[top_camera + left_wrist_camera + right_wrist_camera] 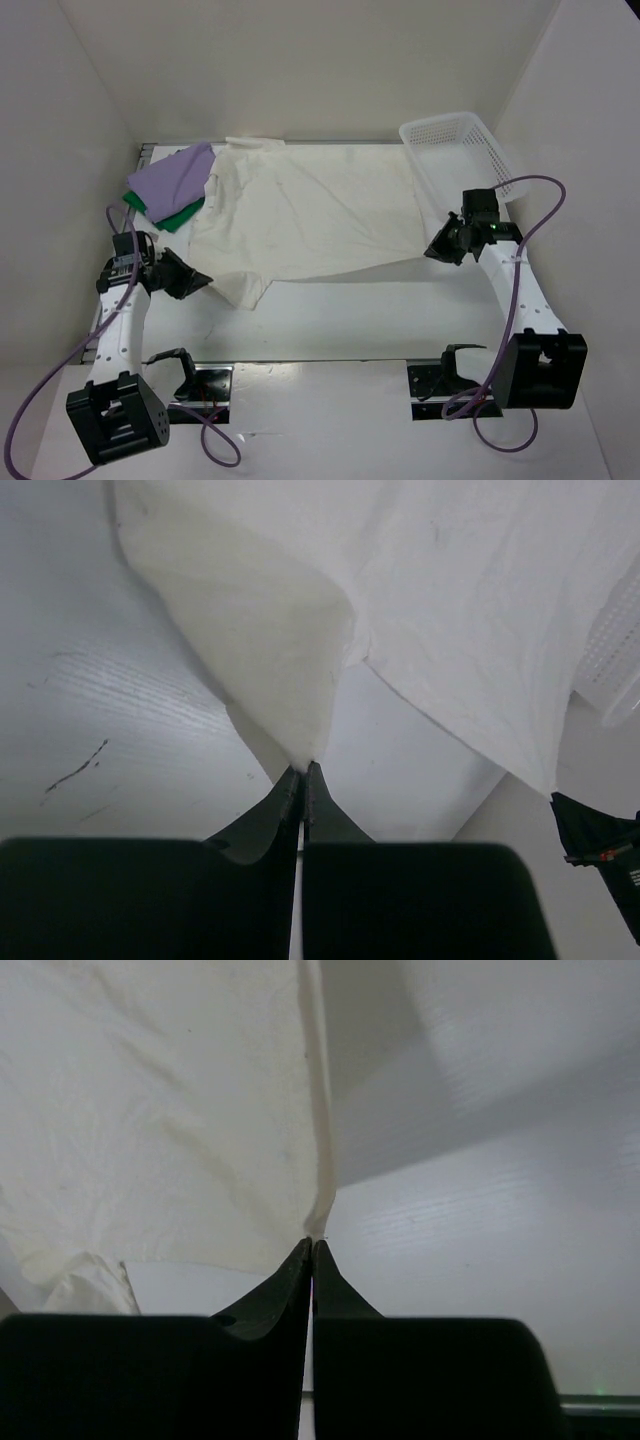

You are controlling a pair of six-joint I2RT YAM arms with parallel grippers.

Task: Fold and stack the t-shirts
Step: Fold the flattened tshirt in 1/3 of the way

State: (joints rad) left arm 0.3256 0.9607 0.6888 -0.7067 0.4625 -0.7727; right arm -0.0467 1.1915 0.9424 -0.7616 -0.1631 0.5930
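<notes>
Left gripper: at the near left of the table [350, 320], the left gripper [190, 279] is seen with its jaws pressed together on a pinched-up corner of the cream t-shirt [310, 215].
Right gripper: a little farther back on the right, the right gripper [440, 248] is likewise clamped on that shirt's right edge.
Cream t-shirt: it is spread open and wrinkled across the middle of the table. No fold is made in it, and its near edge is drawn between the two grips.
Far-left pile: the purple t-shirt [175, 175] is laid on the green t-shirt [178, 217], and the pile touches the cream shirt's far-left edge.
Basket: the white mesh basket [440, 125] is set at the far right corner, just beside the cream shirt.
Done: two shirts are judged folded and stacked, though how neatly cannot be told.
Left: the cream shirt is yet to be folded and placed on the pile, which is judged about the last third of the work.
Left wrist view: cloth is shown rising in a peak to the fingertips [285, 800], with shadowed table beneath it. The pile is not shown.
Right wrist view: the shirt's edge is shown running as a thin fold into the fingertips [290, 1280].
Top view: only here is the pile shown, but the cloth between the jaws is less plainly seen.
</notes>
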